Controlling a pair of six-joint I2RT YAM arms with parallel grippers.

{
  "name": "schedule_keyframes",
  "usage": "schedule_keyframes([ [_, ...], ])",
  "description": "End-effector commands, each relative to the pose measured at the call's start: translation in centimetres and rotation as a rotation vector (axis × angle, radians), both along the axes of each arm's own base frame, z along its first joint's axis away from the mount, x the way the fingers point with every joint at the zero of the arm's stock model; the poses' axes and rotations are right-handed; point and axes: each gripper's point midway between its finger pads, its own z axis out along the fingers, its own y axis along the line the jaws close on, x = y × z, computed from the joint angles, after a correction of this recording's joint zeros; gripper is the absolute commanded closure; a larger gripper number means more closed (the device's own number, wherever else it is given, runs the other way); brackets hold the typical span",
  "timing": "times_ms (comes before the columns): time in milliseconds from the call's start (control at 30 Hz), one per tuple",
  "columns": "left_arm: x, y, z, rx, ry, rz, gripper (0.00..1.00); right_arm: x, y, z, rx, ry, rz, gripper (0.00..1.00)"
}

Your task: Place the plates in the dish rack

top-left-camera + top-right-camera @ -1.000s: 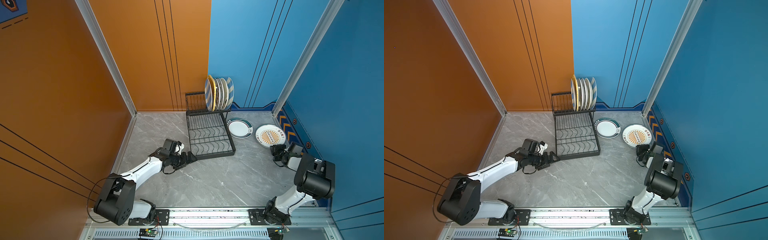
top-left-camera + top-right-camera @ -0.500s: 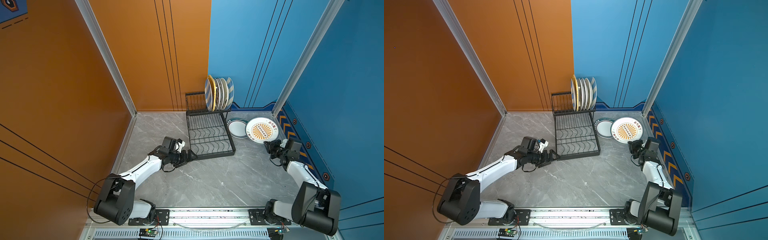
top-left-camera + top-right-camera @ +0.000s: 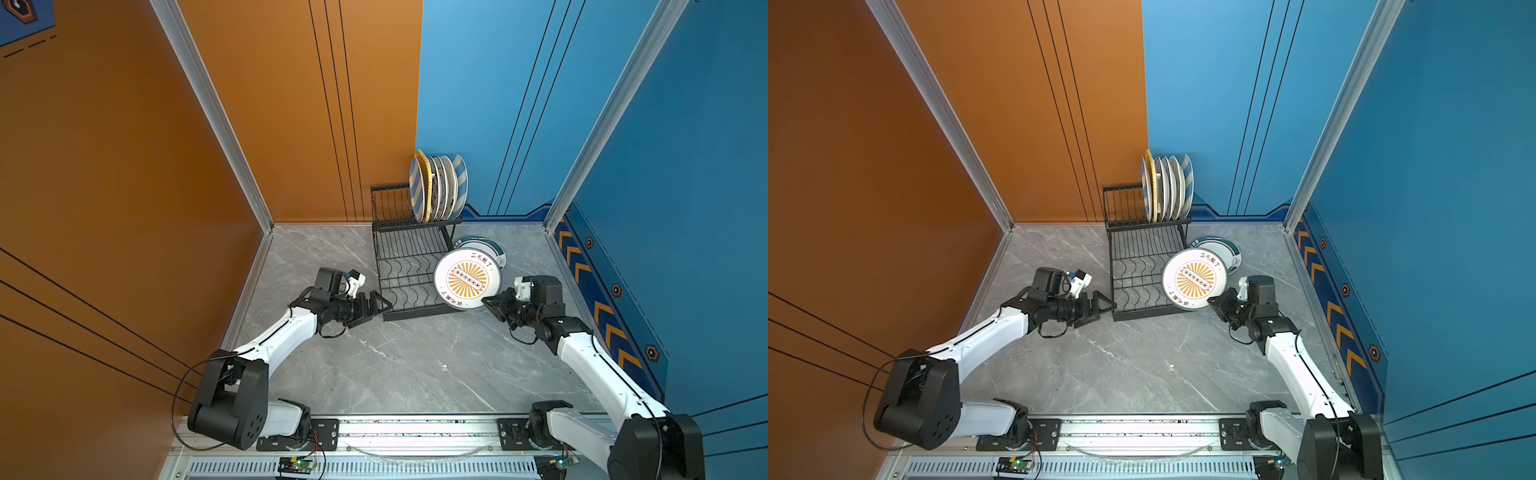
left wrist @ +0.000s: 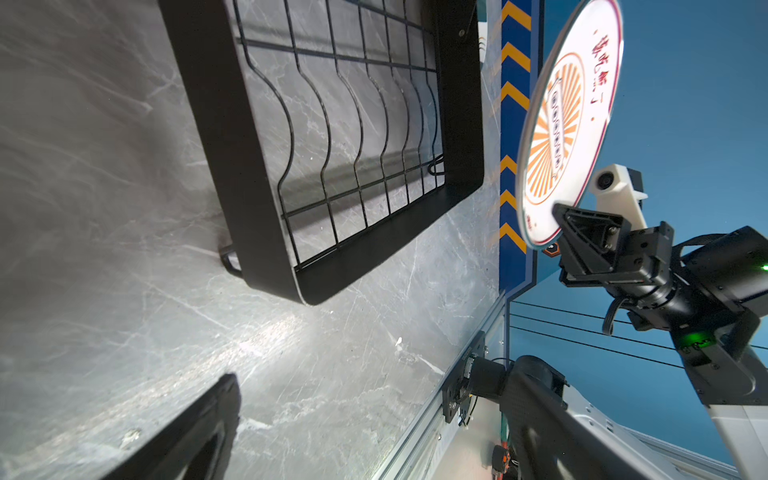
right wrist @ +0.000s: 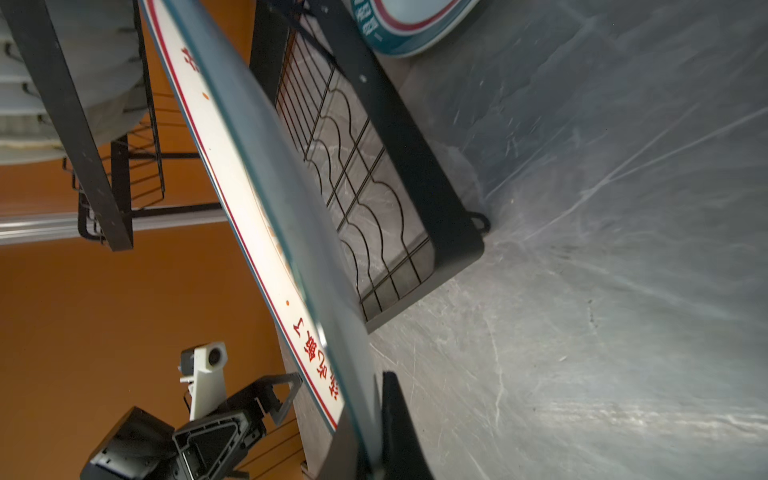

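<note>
Right gripper point(image 3: 489, 302) clamps the sunburst plate point(image 3: 466, 279) by the rim at the rack's point(image 3: 411, 311) 4 o'clock. Left gripper point(image 3: 376, 312) gapes empty at its 7 o'clock.

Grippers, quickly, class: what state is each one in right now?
The left gripper: open, empty, beside the dish rack.
The right gripper: shut on the sunburst plate, at its rim.

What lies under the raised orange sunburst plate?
A teal-rimmed plate lies flat on the table, its near part covered. The sunburst plate also hides part of one edge of the dish rack.
</note>
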Motion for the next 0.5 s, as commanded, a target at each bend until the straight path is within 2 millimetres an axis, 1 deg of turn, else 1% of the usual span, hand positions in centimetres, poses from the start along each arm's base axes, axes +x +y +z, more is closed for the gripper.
schedule_keyframes([
  [0,1.0,-0.4,2.6,-0.059,-0.087,-0.038,0.03,0.4,3.2,2.6,-0.006,-0.087,0.132,1.00],
  [133,1.7,-0.5,3.5,-0.096,-0.112,-0.041,0.07,0.4,6.5,2.9,0.000,-0.096,0.239,1.00],
  [200,2.1,-0.6,4.0,-0.120,-0.121,-0.041,0.11,0.6,7.9,3.1,0.000,-0.096,0.282,1.00],
  [267,2.5,-0.7,4.4,-0.132,-0.131,-0.040,0.13,0.8,9.2,3.2,0.007,-0.094,0.324,1.00],
  [300,2.7,-0.7,4.6,-0.138,-0.137,-0.042,0.18,0.9,9.9,3.4,0.016,-0.097,0.345,1.00],
  [467,3.6,-0.3,5.1,-0.144,-0.153,-0.033,0.23,1.1,12.6,4.3,0.070,-0.107,0.435,1.00],
])
